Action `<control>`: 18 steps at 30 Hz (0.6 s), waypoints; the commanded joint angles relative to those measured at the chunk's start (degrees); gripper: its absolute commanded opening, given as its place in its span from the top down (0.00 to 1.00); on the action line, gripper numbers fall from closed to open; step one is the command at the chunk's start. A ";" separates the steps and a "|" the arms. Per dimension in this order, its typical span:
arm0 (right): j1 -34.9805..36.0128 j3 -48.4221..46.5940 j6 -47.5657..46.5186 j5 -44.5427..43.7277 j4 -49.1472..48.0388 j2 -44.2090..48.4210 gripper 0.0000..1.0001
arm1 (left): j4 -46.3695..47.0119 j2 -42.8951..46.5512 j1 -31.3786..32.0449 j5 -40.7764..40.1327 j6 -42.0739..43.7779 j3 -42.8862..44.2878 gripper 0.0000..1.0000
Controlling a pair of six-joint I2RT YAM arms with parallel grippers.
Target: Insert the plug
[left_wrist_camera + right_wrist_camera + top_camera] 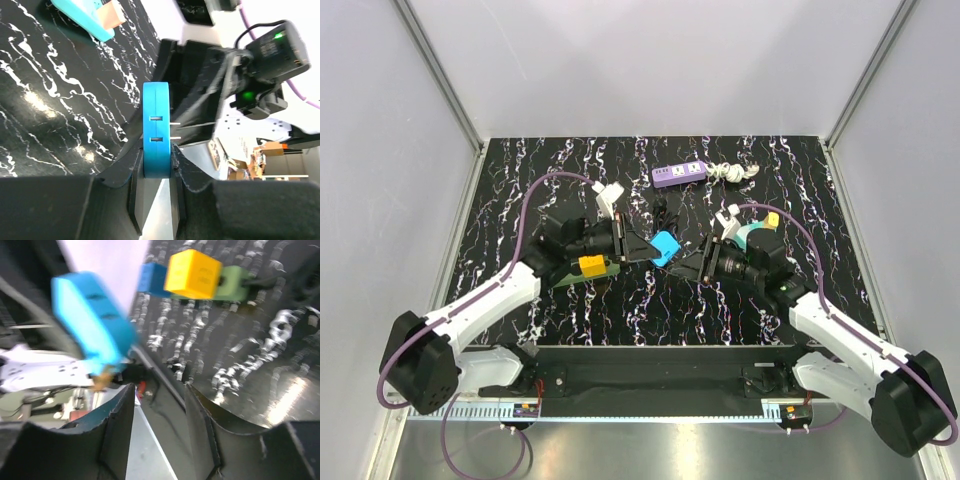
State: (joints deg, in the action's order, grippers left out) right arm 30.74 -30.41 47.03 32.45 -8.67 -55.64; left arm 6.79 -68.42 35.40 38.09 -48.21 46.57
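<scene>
My left gripper (pixel 645 248) is shut on a blue plug (pixel 665 248) and holds it above the middle of the table. In the left wrist view the plug (pixel 157 125) sits upright between the fingers (pixel 134 165), its two metal prongs pointing right. My right gripper (pixel 692 267) is open and empty, just right of the plug and facing it. In the right wrist view the plug (pixel 92 322) is blurred, up and left of the open right gripper (pixel 160 395). A purple power strip (pixel 680 174) lies at the back of the table, apart from both grippers.
A white plug with a coiled cable (pixel 735 173) lies right of the power strip. The table is black with white marbling, walled by white panels. The left arm's yellow and green blocks (pixel 192 274) show in the right wrist view. The right arm's camera (pixel 265 60) faces my left wrist.
</scene>
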 commanded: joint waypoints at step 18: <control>0.11 -2.99 5.00 7.01 -11.45 -0.61 0.48 | 4.82 5.05 0.29 -0.21 4.08 -2.53 1.00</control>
State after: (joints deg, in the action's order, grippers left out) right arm 30.74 -31.31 51.44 38.68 -17.04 -56.21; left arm 7.31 -65.52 35.42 37.26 -44.86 44.80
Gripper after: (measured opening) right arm 0.530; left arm 0.232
